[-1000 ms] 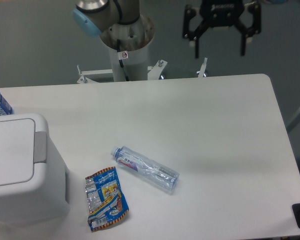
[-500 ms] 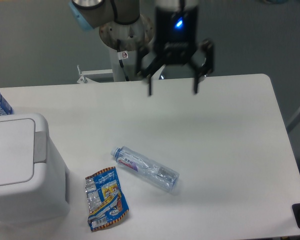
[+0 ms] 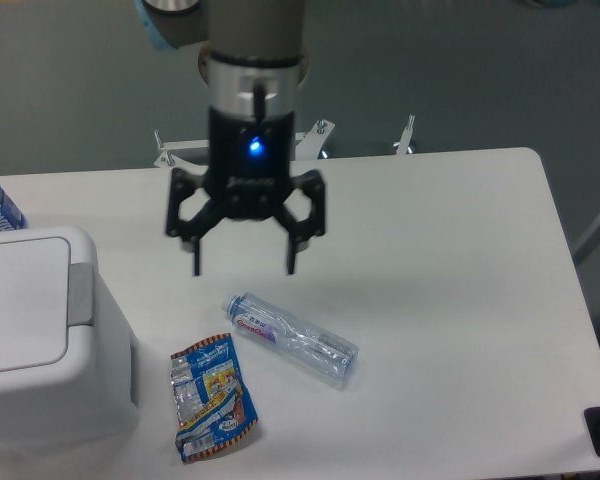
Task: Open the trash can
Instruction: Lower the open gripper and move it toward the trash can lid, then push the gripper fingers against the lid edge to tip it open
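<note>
Flanking gripper (image 3: pixel 244 268): lidded trash can (image 3: pixel 42 340), left

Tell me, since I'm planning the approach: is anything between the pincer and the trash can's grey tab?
Nothing visible. The open pincer hangs right of the trash can; only bare table lies between it and the grey tab. The bottle and wrapper lie nearer the camera.

One bin (image 3: pixel 40 340), two bottles (image 3: pixel 291 338), one wrapper (image 3: pixel 211 396)

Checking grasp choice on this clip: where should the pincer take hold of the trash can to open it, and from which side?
Probably the grey tab on the lid's right edge of the trash can. It sits flush in the rim beside the flat lid. The open pincer hangs up and to the right, so come from the right.
</note>
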